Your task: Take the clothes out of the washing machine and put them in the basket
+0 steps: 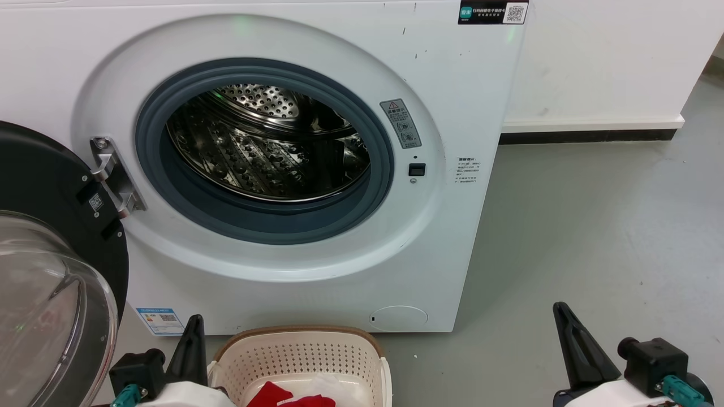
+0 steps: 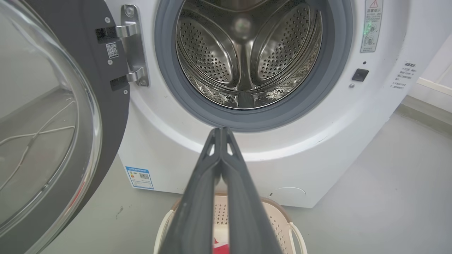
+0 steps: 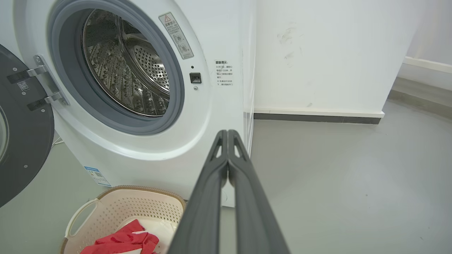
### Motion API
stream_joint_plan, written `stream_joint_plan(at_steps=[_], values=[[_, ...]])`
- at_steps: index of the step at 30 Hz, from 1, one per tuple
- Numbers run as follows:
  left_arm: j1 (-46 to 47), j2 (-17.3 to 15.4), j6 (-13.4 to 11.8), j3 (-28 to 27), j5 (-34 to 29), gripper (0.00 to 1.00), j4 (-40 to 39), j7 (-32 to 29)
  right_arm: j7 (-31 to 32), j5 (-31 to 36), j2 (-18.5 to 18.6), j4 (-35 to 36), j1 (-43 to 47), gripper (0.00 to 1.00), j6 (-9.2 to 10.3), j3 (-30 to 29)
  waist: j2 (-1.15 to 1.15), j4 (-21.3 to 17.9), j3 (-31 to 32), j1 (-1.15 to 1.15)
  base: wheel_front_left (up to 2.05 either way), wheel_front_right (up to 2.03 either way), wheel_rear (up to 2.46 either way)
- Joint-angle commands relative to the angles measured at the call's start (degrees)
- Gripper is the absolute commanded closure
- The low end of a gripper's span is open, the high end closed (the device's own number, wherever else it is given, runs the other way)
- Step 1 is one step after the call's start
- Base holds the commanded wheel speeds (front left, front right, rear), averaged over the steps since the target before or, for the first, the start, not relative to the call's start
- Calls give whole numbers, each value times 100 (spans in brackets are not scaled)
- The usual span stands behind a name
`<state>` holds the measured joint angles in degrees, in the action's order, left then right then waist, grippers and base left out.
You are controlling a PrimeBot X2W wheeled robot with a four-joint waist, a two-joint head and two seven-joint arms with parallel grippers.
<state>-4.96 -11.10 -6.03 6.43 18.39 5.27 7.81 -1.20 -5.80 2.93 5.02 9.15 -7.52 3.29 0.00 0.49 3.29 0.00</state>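
Filling the upper left and centre of the head view, the white washing machine (image 1: pixel 469 85) stands on a grey floor (image 1: pixel 594 237). Its round grey-rimmed porthole (image 1: pixel 263 226) is open onto the perforated steel drum (image 1: pixel 266 152). Its dark-framed glass door (image 1: pixel 51 282) is swung wide at the left edge of the frame and hangs on a metal hinge (image 1: pixel 116 175). At the bottom centre, just before the foot of the machine, sits the cream basket (image 1: pixel 300 350) with a brown rim. Inside it lie the clothes (image 1: pixel 305 400): a red garment (image 1: pixel 271 393) and, beside it, a whitish piece (image 1: pixel 339 387); the frame edge cuts them. The left gripper (image 1: pixel 196 325) rises at the lower left, just beside the basket's left wall, near the clothes but apart from them. The right gripper (image 1: pixel 560 311) is at the lower right, well apart from the basket, over bare floor. In both wrist views the two dark fingers are pressed together along their length, with nothing between them.
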Motion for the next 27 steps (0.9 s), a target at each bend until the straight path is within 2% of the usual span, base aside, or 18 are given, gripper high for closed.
stream_joint_plan(at_steps=[1, 14, 27], values=[[157, 0, 64, -84, 265, 100, -48, -43, -13, -358, 34, 25, -105, 100, 0, -19, 0, 0, -5, 0, 0, 0, 0], [337, 145, 293, -297, 1526, 100, 110, -285, 37, -1952, 138, -366, -422, 100, 1, -66, 0, -6, -41, 0, 0, 0, 0], [492, 269, 491, -482, 2611, 100, 246, -495, 89, -3275, 190, -641, -638, 100, 1, -133, 0, -12, -79, 0, 0, 0, 0]])
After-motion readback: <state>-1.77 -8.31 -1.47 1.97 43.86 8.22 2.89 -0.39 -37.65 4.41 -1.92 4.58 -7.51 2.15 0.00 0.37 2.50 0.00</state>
